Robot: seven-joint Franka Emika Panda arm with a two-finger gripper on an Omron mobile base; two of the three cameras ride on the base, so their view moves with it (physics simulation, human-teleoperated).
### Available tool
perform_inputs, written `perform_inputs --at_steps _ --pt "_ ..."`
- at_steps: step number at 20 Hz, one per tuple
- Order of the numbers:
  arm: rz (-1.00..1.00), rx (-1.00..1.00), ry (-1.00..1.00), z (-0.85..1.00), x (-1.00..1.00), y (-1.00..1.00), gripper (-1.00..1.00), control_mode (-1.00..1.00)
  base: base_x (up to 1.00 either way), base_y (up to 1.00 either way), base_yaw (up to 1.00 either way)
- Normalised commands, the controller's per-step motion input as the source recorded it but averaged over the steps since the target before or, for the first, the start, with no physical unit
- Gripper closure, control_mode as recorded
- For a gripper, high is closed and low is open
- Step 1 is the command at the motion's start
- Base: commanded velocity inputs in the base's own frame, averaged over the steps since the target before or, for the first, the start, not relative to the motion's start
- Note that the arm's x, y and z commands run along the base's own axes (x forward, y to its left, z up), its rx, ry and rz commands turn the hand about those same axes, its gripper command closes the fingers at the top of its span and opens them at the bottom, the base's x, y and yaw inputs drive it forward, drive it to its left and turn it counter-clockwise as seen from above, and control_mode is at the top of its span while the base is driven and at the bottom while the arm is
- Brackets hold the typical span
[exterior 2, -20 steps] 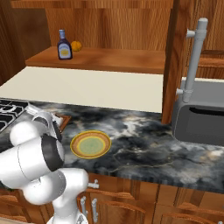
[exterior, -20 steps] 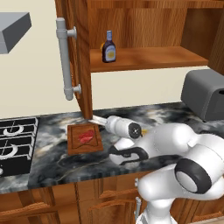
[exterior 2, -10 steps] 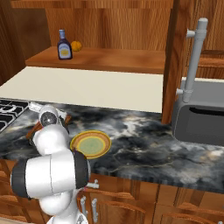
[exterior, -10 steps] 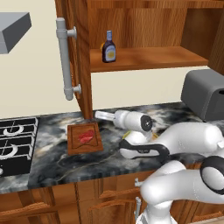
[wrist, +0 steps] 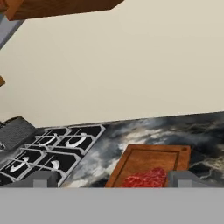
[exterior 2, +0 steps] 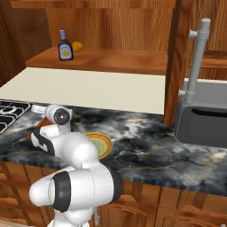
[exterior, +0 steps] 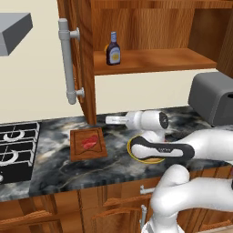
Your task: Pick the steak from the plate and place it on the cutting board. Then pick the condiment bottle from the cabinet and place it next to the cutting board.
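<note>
The steak [exterior: 90, 142] lies flat on the cutting board [exterior: 77, 152], left of the plate [exterior: 133, 154], which my arm partly covers. My gripper [exterior: 112, 119] hovers open above the counter, between board and plate, pointing left, with nothing held. In the hand view the steak [wrist: 146, 178] and the cutting board [wrist: 151, 159] lie ahead between my fingertips [wrist: 41, 179]. The condiment bottle [exterior: 113, 48] stands upright on the shelf of the open cabinet [exterior: 150, 59], well above my hand. From the right, the condiment bottle [exterior 2: 65, 45], the plate [exterior 2: 101, 144] and my gripper [exterior 2: 36, 108] also show.
A gas stove [exterior: 16, 143] lies left of the board, under a grey hood [exterior: 13, 25]. The cabinet door with its grey bar handle [exterior: 68, 68] stands open above the board. A grey toaster [exterior: 216, 98] sits at the right. A small orange item [exterior 2: 77, 46] rests behind the bottle.
My hand has drawn back to the right, away from the board, with the arm folding over the plate. The steak stays on the board and the jaws stay open.
</note>
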Motion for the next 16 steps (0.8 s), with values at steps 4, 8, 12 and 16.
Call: perform_inputs --at_steps 4,8,12,16 --pt "0.14 -0.05 -0.09 0.0 -0.27 -0.15 -1.0 -1.0 0.0 0.0 0.0" --pt "0.12 -0.06 -0.1 0.0 -0.28 -0.12 -1.0 -1.0 0.0 0.0 0.0" --pt "0.15 -0.08 -0.16 0.1 -0.2 -0.01 -1.0 -1.0 0.0 0.0 0.0" --pt "0.2 -0.06 -0.18 0.26 -0.06 -0.01 -1.0 -1.0 0.0 0.0 0.0"
